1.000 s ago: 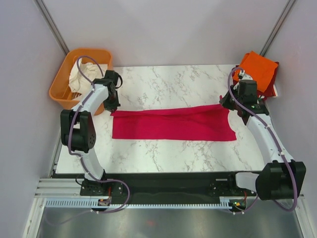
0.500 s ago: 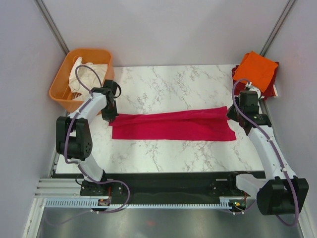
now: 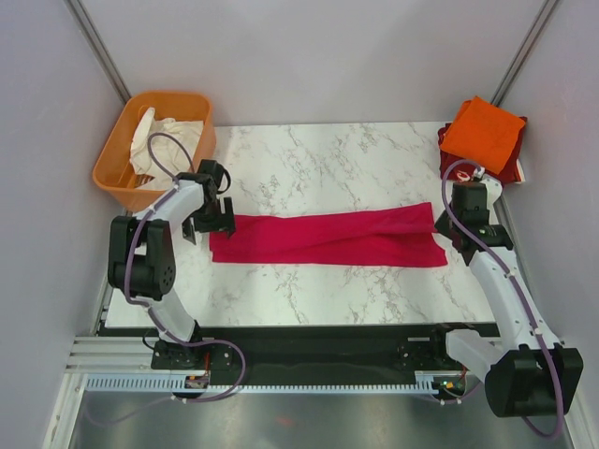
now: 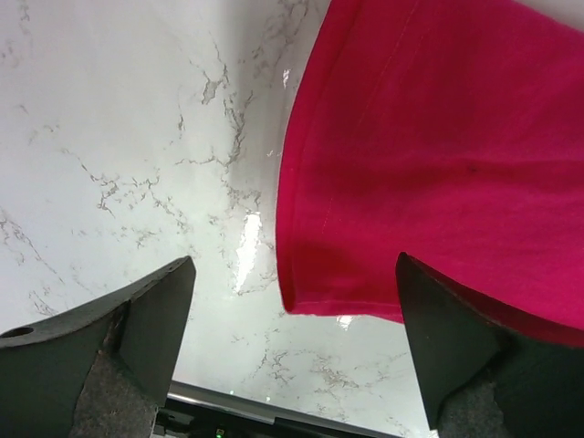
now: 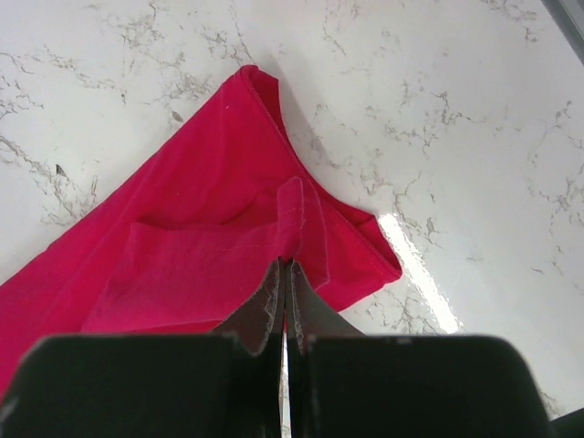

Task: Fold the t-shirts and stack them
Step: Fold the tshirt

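A magenta-pink t-shirt (image 3: 328, 238) lies as a long folded strip across the middle of the marble table (image 3: 328, 159). My left gripper (image 3: 211, 217) stands open over its left end. In the left wrist view the shirt's corner (image 4: 438, 164) lies flat between the spread fingers of the left gripper (image 4: 294, 274), untouched. My right gripper (image 3: 447, 224) is at the strip's right end. In the right wrist view the right gripper (image 5: 286, 265) is shut on a fold of the shirt (image 5: 201, 255). A folded orange t-shirt (image 3: 482, 134) rests on a dark red one (image 3: 447, 159) at the back right corner.
An orange plastic basket (image 3: 112, 154) holding white cloth (image 3: 159, 136) stands off the table's back left corner, close behind my left arm. Grey walls enclose the table on three sides.
My left gripper has opened and let go of the shirt's left end. Both grippers came toward the near side, and the shirt's far edge now lies folded over into a narrower strip.
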Robot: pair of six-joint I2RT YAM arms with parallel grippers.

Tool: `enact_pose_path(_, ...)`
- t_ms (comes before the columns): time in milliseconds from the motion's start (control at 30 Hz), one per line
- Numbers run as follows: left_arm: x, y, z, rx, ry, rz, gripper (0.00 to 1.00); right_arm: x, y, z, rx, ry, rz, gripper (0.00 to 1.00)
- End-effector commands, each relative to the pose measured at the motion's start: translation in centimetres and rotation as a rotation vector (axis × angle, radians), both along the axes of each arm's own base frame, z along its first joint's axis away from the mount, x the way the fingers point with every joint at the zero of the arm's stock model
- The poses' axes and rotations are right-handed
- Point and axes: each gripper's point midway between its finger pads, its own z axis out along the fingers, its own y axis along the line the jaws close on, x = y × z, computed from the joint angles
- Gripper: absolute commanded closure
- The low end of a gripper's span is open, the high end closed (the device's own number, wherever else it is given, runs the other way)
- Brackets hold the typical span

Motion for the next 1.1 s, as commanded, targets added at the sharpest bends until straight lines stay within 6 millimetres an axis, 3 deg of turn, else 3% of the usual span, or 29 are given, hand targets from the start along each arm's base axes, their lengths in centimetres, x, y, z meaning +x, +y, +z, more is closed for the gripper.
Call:
enact_pose_path(0, 1.2, -0.2, 2.3, -0.013, -0.115, 0.001, 0.02, 0.0, -0.4, 0.5, -0.012, -0.044, -0.013, 1.00)
enact_pose_path(133, 1.0, -0.4, 3.0, 0.003, -0.137, -0.011, 0.04, 0.2, 1.0, -0.5, 0.034, -0.046, 0.052, 1.00)
enact_pose_path(367, 1.0, -1.2, 4.0, 0.017, -0.172, -0.044, 0.06, -0.1, 1.3, -2.2, 0.033, -0.005, 0.092, 1.00)
enact_pose_path(400, 1.0, -1.3, 4.0, 0.016, -0.172, -0.048, 0.06, -0.3, 1.2, -2.8, 0.029, 0.011, 0.083, 0.85)
enact_pose_path(500, 1.0, -1.3, 4.2, 0.013, -0.174, -0.048, 0.06, -1.4, -1.4, -4.5, -0.029, 0.079, -0.077, 0.25)
enact_pose_path(600, 1.0, -1.5, 4.2, 0.004, -0.174, -0.052, 0.06, -1.4, -3.1, -7.3, 0.039, 0.154, -0.122, 0.07)
enact_pose_path(667, 1.0, -1.7, 4.1, 0.002, -0.174, -0.056, 0.07, -1.1, -2.9, -8.9, 0.078, 0.209, -0.108, 0.02)
enact_pose_path(767, 0.9, -2.0, 3.9, 0.007, -0.164, -0.070, 0.07, -0.5, -2.1, -8.3, 0.120, 0.166, -0.091, 0.02)
enact_pose_path(900, 0.3, -3.4, 2.9, 0.013, -0.130, -0.123, 0.07, -1.4, -1.0, -8.4, 0.177, 0.130, -0.081, 0.02)
enact_pose_path(1067, -0.7, -3.6, 1.1, 0.055, -0.053, -0.126, 0.05, -3.4, -0.1, -10.1, 0.218, 0.194, -0.071, 0.02)
